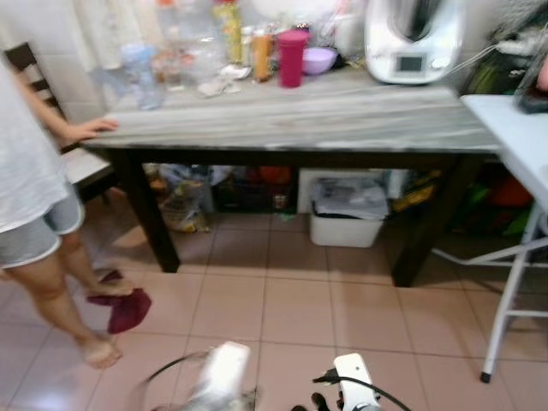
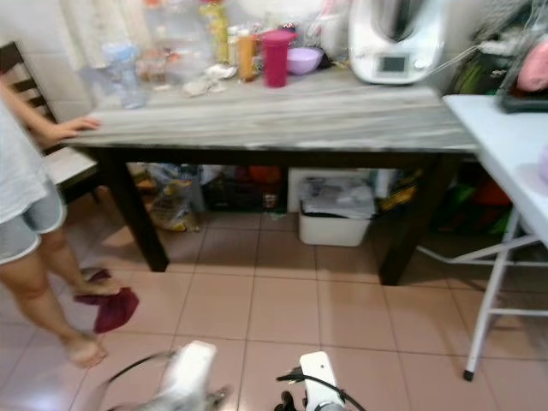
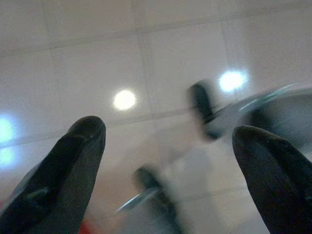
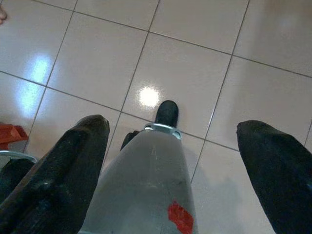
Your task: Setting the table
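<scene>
Grey-topped table (image 1: 342,120) seen ahead, magenta cup (image 1: 291,57) stood at its back, left gripper (image 3: 170,161) and right gripper (image 4: 170,161) held spread over floor tiles (image 4: 195,73), nothing gripped

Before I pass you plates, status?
Both grippers open, low, empty: left gripper, right gripper. Table ahead. Person at its left end.

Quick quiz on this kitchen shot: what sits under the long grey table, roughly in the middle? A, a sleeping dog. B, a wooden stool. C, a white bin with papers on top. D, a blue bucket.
C: a white bin with papers piled on it stands on the tiled floor under the grey table, roughly in the middle.
</scene>
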